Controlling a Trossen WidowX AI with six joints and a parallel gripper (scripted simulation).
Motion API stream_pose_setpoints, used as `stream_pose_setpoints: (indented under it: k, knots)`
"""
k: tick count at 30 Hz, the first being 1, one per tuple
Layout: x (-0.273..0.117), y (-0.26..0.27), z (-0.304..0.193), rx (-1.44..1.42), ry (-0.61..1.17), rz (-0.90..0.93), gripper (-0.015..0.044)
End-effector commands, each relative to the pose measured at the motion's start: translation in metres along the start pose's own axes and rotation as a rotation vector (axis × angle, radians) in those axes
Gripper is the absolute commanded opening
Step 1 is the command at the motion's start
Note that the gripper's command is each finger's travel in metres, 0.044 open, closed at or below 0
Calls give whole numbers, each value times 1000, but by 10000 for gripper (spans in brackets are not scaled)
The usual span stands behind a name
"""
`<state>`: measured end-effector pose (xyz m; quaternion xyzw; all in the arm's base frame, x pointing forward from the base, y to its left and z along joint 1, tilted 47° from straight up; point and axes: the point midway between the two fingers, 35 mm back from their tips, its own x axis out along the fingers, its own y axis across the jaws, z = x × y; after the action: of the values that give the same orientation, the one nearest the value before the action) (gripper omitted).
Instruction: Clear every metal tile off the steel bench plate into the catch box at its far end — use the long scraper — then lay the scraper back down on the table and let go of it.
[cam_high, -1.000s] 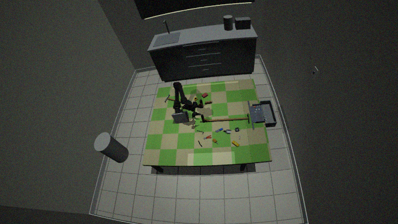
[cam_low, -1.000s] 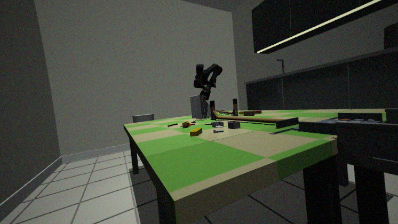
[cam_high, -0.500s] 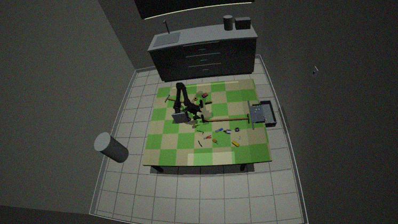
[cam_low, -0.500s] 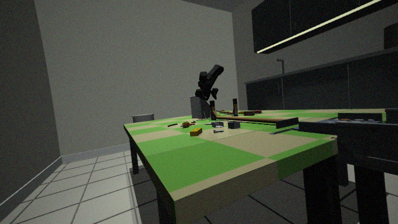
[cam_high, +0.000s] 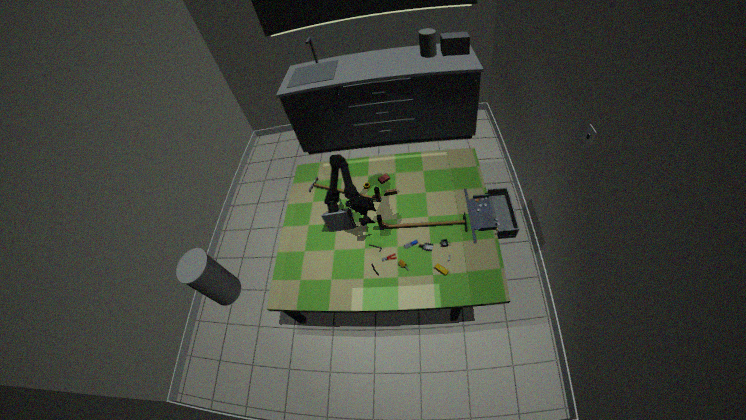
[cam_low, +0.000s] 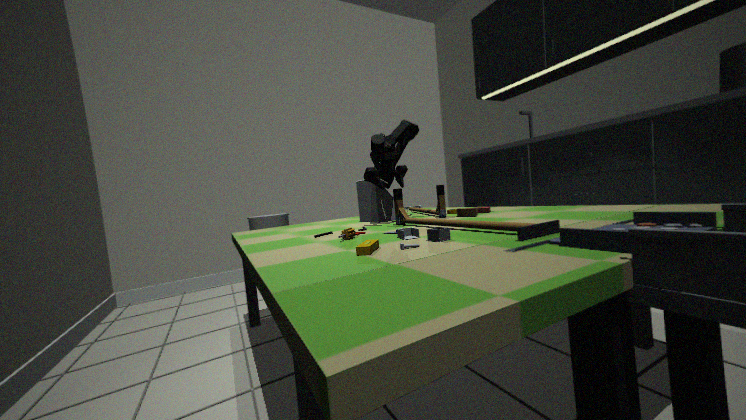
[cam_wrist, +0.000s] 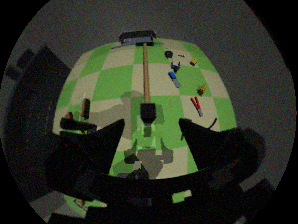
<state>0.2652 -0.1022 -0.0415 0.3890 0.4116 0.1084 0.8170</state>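
The long scraper (cam_high: 423, 224) (cam_low: 464, 223) (cam_wrist: 146, 75) lies on the table, its wooden handle pointing away from the arm. Its black upright grip (cam_high: 381, 222) (cam_low: 398, 200) (cam_wrist: 148, 112) is at the near end, its dark blade (cam_high: 465, 222) (cam_low: 538, 229) just before the steel plate (cam_high: 481, 222). Several small metal tiles (cam_high: 479, 205) (cam_low: 674, 225), one orange, are on the plate; the dark catch box (cam_high: 505, 209) is at its far end. My gripper (cam_high: 372, 214) (cam_wrist: 152, 121) is open and empty, above the table close to the grip, which shows ahead between the fingers in the wrist view.
A second wooden-handled tool (cam_high: 327, 187) with an upright black grip (cam_high: 376, 193) (cam_low: 441, 194) lies left of the scraper. A brown block (cam_high: 390, 192) (cam_wrist: 85, 108) and red block (cam_high: 384, 178) are nearby. Right of the handle are red pliers (cam_high: 389, 257) (cam_wrist: 196, 106), a blue-handled tool (cam_high: 411, 243) (cam_wrist: 174, 79) and a yellow block (cam_high: 441, 269) (cam_low: 367, 247).
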Motion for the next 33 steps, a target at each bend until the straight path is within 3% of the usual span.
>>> stream_pose_setpoints:
  k: [1, 12, 33]
  knots:
    - [-10, 2, 7, -17, -5, 1, 440]
    - [-36, 5, 17, -27, -3, 10, 440]
    - [-2, 4, -8, -27, -3, 11, 440]
